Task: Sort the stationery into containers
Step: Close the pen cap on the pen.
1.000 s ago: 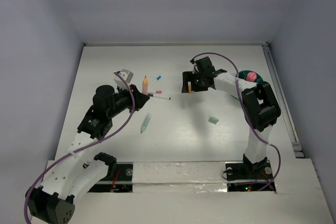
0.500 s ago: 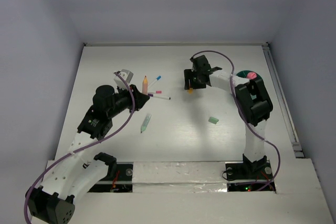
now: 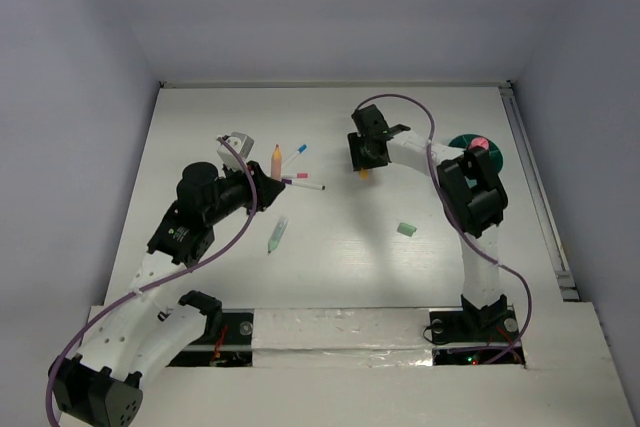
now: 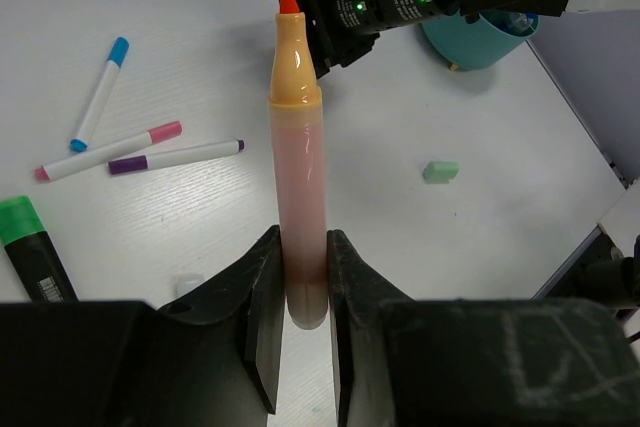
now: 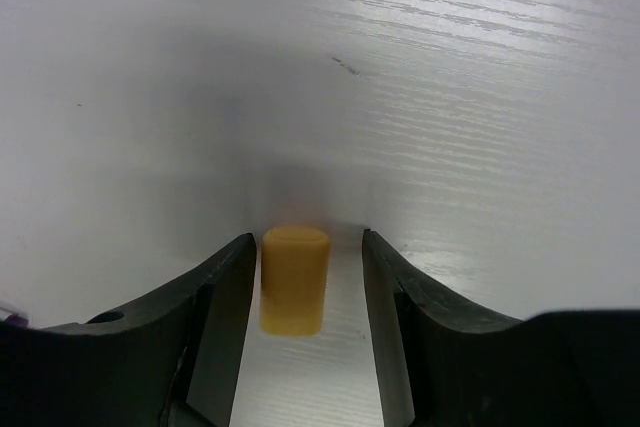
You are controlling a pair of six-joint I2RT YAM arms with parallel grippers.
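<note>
While the left gripper (image 4: pixel 300 247) clamps an orange marker (image 4: pixel 297 147) and the right gripper (image 5: pixel 305 247), open, straddles an orange piece (image 5: pixel 293 282), thin markers (image 4: pixel 108 152) and a green marker cap lie unsorted outside the teal holder (image 4: pixel 485 42)

Setting: robotics lab test cell. Evidence: white table (image 3: pixel 190 127) boxed in by plain pale walls (image 3: pixel 330 7); left arm (image 3: pixel 196 199) and right arm (image 3: pixel 478 202) bolted at its near edge; purple cables (image 3: pixel 393 99); taped front strip (image 3: pixel 340 327).
</note>
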